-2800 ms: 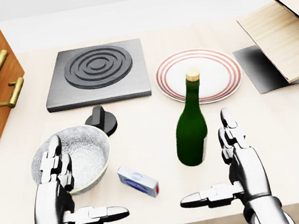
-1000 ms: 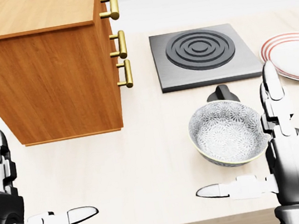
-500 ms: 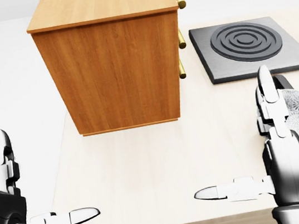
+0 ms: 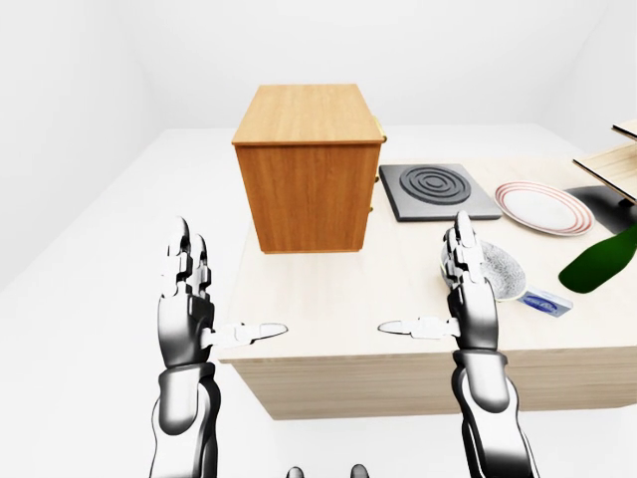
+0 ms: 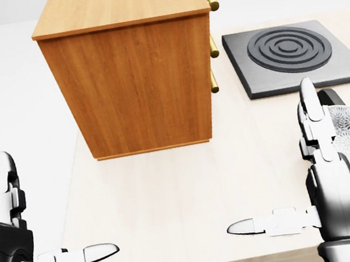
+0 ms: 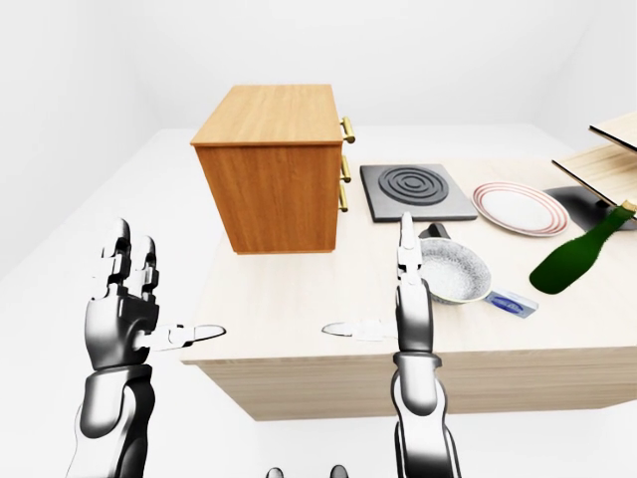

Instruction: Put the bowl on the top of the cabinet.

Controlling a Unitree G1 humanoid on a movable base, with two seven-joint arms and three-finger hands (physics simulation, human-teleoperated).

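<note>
So, nothing is in my grasp yet: both hands are empty with fingers spread, thumbs pointing inward toward each other. My right hand [image 5: 326, 174] stands upright over the near edge of the table [image 5: 172, 197], and the bowl [image 6: 453, 271] sits on the tabletop just beyond it and to its right, partly hidden by my fingers in the head view. I cannot tell for sure whether my fingertips brush its rim or stand slightly clear; from the right-eye view I would say apart. My left hand [image 5: 4, 222] hangs off the table's left edge, well away from the bowl. The cabinet [image 4: 311, 169] rises beyond and to the left of my right hand, its flat top bare. A stove plate [image 5: 292, 54] lies beyond the bowl, and a green bottle [image 6: 577, 254] leans further to the right. I judge this the approach step, the pick not yet begun. Next I should shift my right hand rightward and down around the bowl's rim, close on it, then lift high enough to pass the cabinet's top edge.
</note>
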